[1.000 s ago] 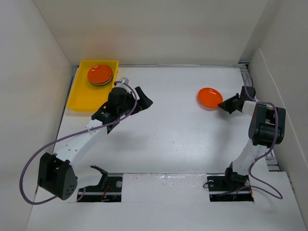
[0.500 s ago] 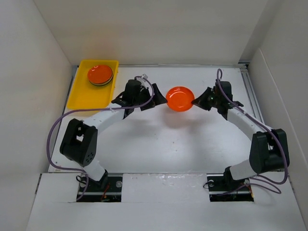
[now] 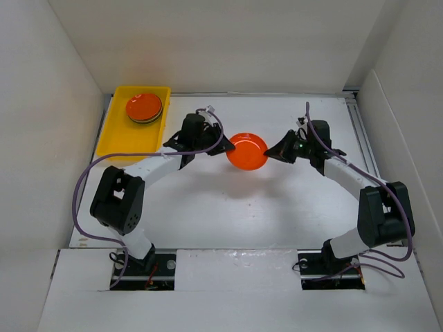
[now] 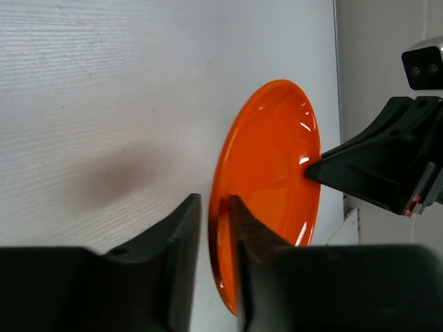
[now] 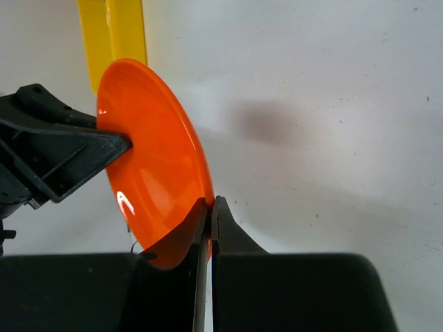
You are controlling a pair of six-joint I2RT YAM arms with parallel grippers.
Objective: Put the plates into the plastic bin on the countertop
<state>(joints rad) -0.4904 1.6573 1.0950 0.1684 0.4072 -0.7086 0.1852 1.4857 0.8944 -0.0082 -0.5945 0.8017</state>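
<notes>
Premises assessed as a robotics laboratory test cell. Plain white panel walls (image 3: 41, 138) enclose a flat white countertop (image 3: 228, 207). The left arm (image 3: 156, 166) and right arm (image 3: 346, 176), both trailing loose purple cables (image 3: 77, 200), are bolted to base mounts (image 3: 142, 270) recessed at its near edge.

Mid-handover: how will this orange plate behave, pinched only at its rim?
Likely stiff: the orange plate shows no sag with the right gripper pinching just its rim. Its glossy glare suggests a slippery surface, so it may pivot in so thin a grip.
</notes>
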